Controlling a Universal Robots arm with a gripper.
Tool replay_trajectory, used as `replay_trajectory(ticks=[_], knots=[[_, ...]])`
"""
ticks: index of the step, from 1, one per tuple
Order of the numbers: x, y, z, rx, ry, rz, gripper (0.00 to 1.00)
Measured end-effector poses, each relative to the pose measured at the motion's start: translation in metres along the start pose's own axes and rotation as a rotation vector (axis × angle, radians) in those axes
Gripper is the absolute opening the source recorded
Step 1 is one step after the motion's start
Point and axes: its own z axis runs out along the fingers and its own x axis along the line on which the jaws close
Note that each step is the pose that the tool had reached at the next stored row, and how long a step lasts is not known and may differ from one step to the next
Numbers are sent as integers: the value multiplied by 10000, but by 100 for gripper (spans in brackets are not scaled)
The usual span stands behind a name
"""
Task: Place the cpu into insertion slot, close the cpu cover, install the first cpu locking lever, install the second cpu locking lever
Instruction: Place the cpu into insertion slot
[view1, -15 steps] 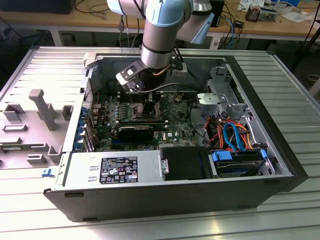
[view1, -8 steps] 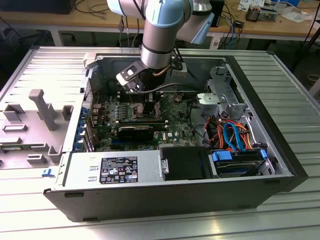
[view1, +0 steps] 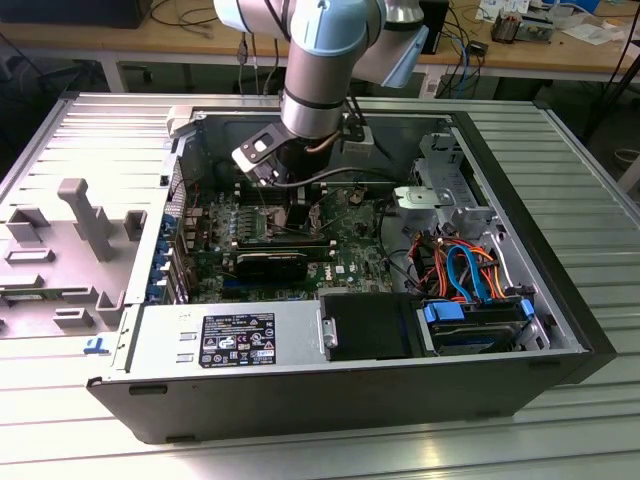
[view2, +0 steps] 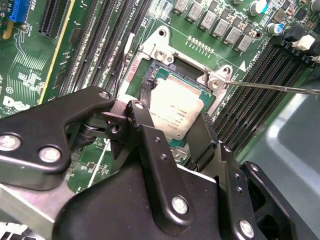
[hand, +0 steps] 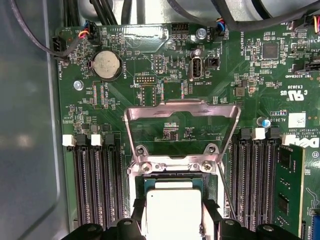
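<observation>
Cpu (hand: 172, 215) lies level in or just above the slot (hand: 172, 186), between the jaws, which are clenched on two opposite edges of it. The wrist views do not show whether it is fully seated. It looks a light, stiff, thin plate with a smooth metal top (view2: 182, 107), so it weighs little but could slip or tilt in a loose hold. The underside and the slot's contacts are probably the fragile parts. The bare side edges look like the only safe place to hold it, kept flat and never pressed down at an angle.

Cover (hand: 180, 107) stands swung open from its hinge at the slot's far edge, leaving the slot uncovered. A thin wire lever (view2: 280, 88) sticks out beside the hinge bracket, unlatched. Black memory slots (hand: 95, 185) flank the slot on both sides of the green board (hand: 235, 60). The board sits inside an open case (view1: 300, 400) on a ribbed metal worktop (view1: 560, 440).
</observation>
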Motion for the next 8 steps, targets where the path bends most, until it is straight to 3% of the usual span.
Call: replay_trajectory(ticks=[8], knots=[[-2, -5, 18, -3, -15, -156, 53]])
